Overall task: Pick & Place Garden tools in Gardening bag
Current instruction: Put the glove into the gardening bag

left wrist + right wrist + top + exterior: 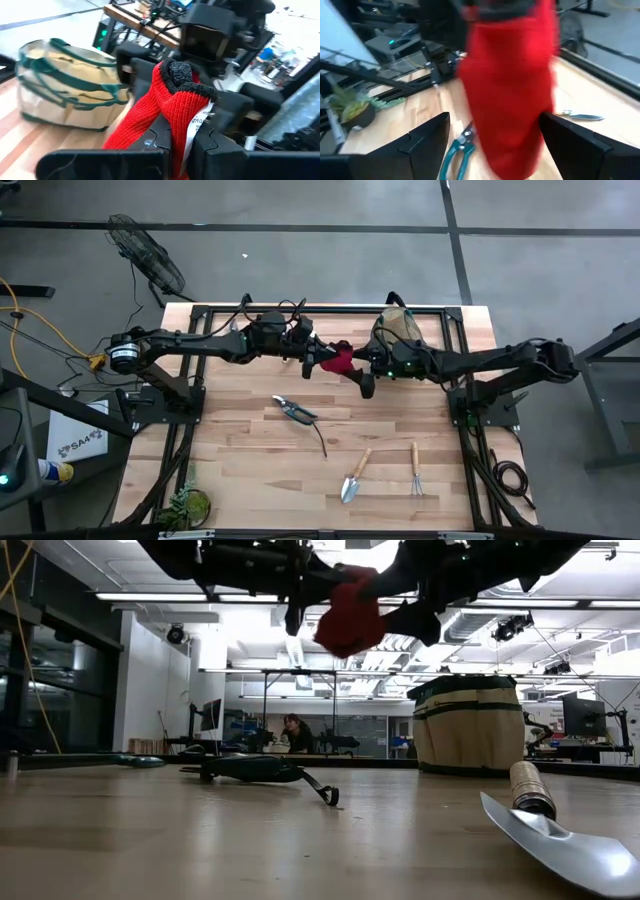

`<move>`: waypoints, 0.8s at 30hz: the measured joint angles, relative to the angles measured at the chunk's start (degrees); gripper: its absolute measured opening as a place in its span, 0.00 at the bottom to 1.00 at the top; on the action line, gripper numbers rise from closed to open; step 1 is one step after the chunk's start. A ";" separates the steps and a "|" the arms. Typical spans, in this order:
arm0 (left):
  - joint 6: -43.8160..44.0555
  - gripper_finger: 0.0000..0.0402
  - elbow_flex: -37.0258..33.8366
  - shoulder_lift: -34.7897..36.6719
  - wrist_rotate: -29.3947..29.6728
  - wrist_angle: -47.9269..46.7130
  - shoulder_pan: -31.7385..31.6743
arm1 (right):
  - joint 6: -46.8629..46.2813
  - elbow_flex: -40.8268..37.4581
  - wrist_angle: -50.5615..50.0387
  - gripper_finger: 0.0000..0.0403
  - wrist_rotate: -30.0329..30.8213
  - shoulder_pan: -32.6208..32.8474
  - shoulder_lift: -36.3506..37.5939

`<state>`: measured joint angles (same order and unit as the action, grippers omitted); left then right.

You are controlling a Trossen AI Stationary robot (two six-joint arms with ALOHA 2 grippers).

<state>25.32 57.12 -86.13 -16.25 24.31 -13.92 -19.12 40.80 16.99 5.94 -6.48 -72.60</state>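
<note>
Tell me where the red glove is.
High view: the red glove hangs above the table's far middle, clamped in the left gripper, just left of the gardening bag.

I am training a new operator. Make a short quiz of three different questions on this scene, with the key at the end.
1. True or false: the left gripper is shut on the red glove.
2. The right gripper is: A) open around the hanging glove, B) shut on the pruners, C) inside the gardening bag.
3. Which two wooden-handled tools lie near the table's front edge?

Key: 1 true. 2 A. 3 the trowel and the hand rake.
</note>
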 joint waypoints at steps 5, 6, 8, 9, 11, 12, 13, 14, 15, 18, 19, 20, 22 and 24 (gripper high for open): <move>0.22 0.03 0.00 0.00 -1.21 0.63 0.03 | 1.43 0.01 0.47 0.69 1.35 0.02 -0.02; 0.20 0.03 0.00 0.00 -1.21 0.71 0.03 | 1.43 0.02 0.46 0.67 1.35 0.02 -0.02; 0.20 0.03 0.00 0.00 -1.21 0.67 0.03 | 1.42 0.02 0.46 0.63 1.32 0.02 -0.02; 0.18 0.03 0.00 0.00 -1.21 0.61 0.00 | 1.31 0.02 0.46 0.60 1.26 0.02 -0.02; -0.10 0.03 0.00 0.00 -1.31 0.62 0.00 | 0.95 0.02 0.46 0.53 0.97 0.02 -0.02; -0.33 0.03 0.00 0.00 -1.53 0.62 0.02 | 0.95 0.02 0.46 0.49 0.69 0.01 -0.02; -0.52 0.03 0.00 0.00 -1.77 0.59 0.01 | 0.90 0.02 0.46 0.45 0.19 0.00 -0.02; -0.68 0.03 0.00 0.00 -2.18 0.53 0.03 | 0.81 0.01 0.46 0.41 -0.34 0.00 -0.02; -0.68 0.03 0.00 0.00 -2.50 0.51 0.03 | 0.71 0.02 0.46 0.37 -0.82 0.00 -0.02; -0.68 0.03 0.00 0.00 -2.68 0.51 0.03 | -0.91 0.02 0.44 0.23 -2.06 0.00 -0.02; -0.69 0.03 0.00 0.00 -2.77 0.48 0.03 | -1.52 0.02 0.44 0.19 -2.70 -0.02 -0.02; -0.70 0.03 0.00 0.00 -2.87 0.45 0.03 | -2.06 0.02 0.42 0.15 -3.17 -0.02 -0.02; -0.70 0.04 0.00 0.00 -2.96 0.42 0.03 | -3.05 0.02 0.40 0.07 -3.96 -0.02 -0.02; -0.72 0.07 0.00 0.00 -2.93 0.40 0.03 | -4.51 0.01 0.39 0.07 -4.35 -0.02 -0.02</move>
<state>24.60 57.12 -86.13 -19.18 24.71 -13.89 -23.63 40.81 17.39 1.60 -6.50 -72.62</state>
